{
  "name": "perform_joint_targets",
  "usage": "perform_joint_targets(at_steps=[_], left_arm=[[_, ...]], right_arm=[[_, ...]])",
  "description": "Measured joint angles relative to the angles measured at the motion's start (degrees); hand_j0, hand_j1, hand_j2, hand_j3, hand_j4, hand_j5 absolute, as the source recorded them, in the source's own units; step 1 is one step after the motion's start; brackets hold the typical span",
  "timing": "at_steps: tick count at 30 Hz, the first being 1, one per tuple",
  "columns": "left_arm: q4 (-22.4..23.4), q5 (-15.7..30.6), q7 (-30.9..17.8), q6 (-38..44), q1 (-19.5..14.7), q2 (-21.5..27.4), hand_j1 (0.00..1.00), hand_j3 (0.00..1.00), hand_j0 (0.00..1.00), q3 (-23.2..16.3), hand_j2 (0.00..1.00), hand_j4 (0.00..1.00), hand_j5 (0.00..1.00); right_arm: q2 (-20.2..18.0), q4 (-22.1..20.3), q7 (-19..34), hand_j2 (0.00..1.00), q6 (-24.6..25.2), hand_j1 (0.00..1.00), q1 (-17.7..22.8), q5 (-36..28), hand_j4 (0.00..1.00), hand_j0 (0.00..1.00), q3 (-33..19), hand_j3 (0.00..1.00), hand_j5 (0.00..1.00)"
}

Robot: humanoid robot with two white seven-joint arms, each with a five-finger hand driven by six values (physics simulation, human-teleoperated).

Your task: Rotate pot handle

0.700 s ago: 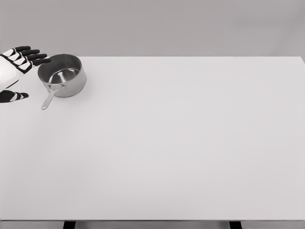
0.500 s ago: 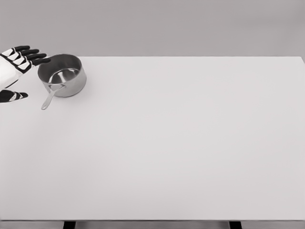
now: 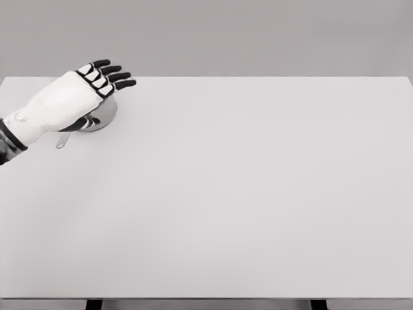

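1. Left hand over the pot: fingers extended, slightly spread, gripping nothing visible; contact with pot cannot be told.
2. Pot mostly hidden beneath palm, behind the fingertips; handle end protruding below the wrist, on table.
3. No legible markings.

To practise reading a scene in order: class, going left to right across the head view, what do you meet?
Left forearm → handle tip → left hand over the pot → fingers → bare table.
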Motion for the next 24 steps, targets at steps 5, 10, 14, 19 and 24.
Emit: perform_joint_targets(at_steps=[5, 10, 14, 19, 24], left_arm=[[2.1, -7.1, 0.0, 0.0, -0.4, -4.6, 1.00, 1.00, 1.00, -0.9, 1.00, 1.00, 1.00], [5.4, -12.9, 0.3, 0.0, -0.3, -8.9, 1.00, 1.00, 1.00, -1.0, 1.00, 1.00, 1.00], [7.3, -14.7, 0.4, 0.0, -0.1, -10.5, 1.00, 1.00, 1.00, -0.9, 1.00, 1.00, 1.00], [9.3, -15.4, 0.6, 0.0, -0.2, -10.8, 1.00, 1.00, 1.00, -0.5, 1.00, 1.00, 1.00], [10.8, -15.5, 0.6, 0.0, -0.3, -10.5, 1.00, 1.00, 1.00, 1.2, 1.00, 1.00, 1.00]], right_arm=[[0.0, 0.0, 0.0, 1.00, 0.0, 1.00, 0.0, 0.0, 1.00, 1.00, 0.0, 1.00, 1.00], [0.0, 0.0, 0.0, 1.00, 0.0, 1.00, 0.0, 0.0, 1.00, 1.00, 0.0, 1.00, 1.00], [0.0, 0.0, 0.0, 1.00, 0.0, 1.00, 0.0, 0.0, 1.00, 1.00, -0.1, 1.00, 1.00], [0.0, 0.0, 0.0, 1.00, 0.0, 1.00, 0.0, 0.0, 1.00, 1.00, -0.1, 1.00, 1.00], [0.0, 0.0, 0.0, 1.00, 0.0, 1.00, 0.0, -0.1, 1.00, 1.00, -0.1, 1.00, 1.00]])
